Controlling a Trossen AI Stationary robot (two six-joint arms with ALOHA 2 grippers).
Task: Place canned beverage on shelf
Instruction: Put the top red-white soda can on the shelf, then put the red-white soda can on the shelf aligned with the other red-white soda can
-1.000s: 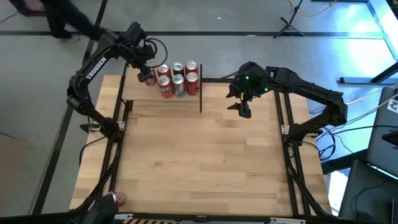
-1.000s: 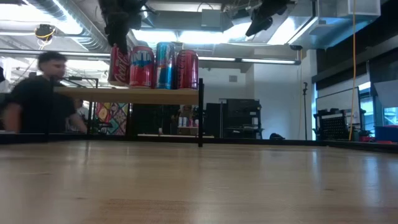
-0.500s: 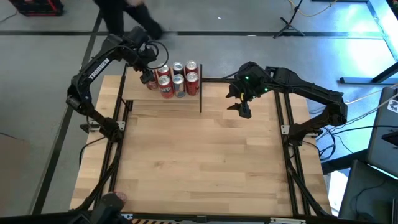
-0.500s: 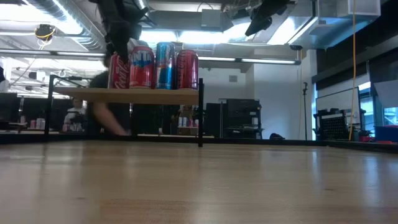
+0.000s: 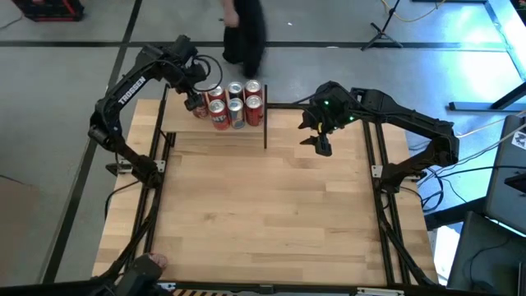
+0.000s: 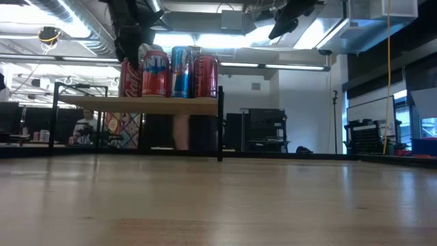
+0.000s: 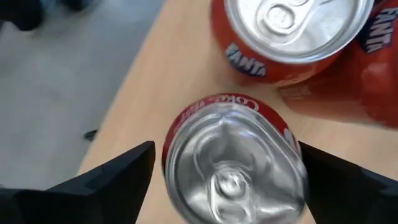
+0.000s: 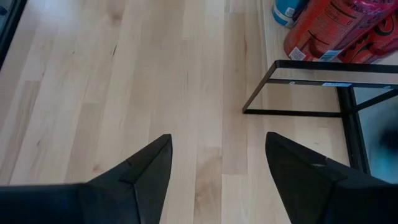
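Observation:
The shelf (image 5: 214, 138) is a small light-wood board on thin black posts at the table's far left; it also shows in the low view (image 6: 136, 104). Several cans (image 5: 238, 103) stand on it. A red Coca-Cola can (image 7: 236, 162) stands upright on its base at the shelf's left end (image 6: 130, 78), beside an orange Fanta can (image 7: 292, 37). My left gripper (image 7: 226, 162) points down over the Coca-Cola can, open, one finger on either side of it. My right gripper (image 5: 322, 146) hangs open and empty above the table, right of the shelf. My left gripper stands with its fingers either side of the Coca-Cola can's upper body. A sliver of shelf wood shows between one finger (image 7: 124, 174) and the can. The can's edge hides the tip of the other finger (image 7: 336, 180), so I cannot tell whether it touches.
The shelf's black front post (image 5: 265, 123) stands between the cans and my right gripper. The wide wood tabletop (image 5: 263, 214) lies in front of the shelf. A person (image 5: 246, 33) is on the floor beyond the table's far edge.
My left gripper has come down a little over the shelf's left end, with the Coca-Cola can under it. A person has walked from left to right behind the table.

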